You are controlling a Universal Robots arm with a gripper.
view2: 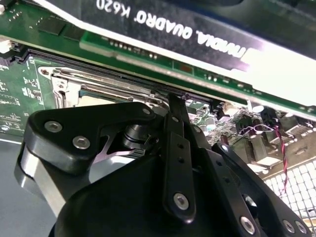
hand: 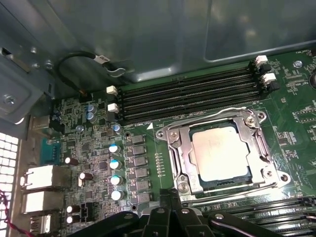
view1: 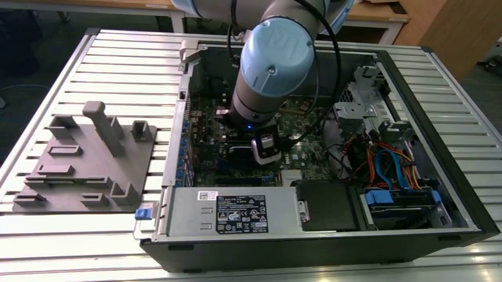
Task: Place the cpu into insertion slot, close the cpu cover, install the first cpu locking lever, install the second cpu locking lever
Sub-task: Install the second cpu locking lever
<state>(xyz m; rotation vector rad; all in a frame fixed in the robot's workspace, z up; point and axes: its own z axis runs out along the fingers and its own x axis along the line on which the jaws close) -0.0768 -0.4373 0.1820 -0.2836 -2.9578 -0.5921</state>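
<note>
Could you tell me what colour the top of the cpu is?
Dull silver-tan metal, clearest in the first wrist view: the cpu.

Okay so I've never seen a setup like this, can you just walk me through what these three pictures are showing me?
The exterior view looks down at an open computer case lying on a slatted table. The grey and pale blue robot arm reaches down into the case. Beside the case, toward the exterior view's left, sits a grey holder block.

The other two pictures come from cameras riding on the arm itself. In the first wrist view you see the green motherboard with the cpu, a silver square, lying in the insertion slot, and the metal cpu cover framing it. The black parts of the gripper sit just next to it. The second wrist view shows those black linkages close up, beneath a graphics card.
</note>
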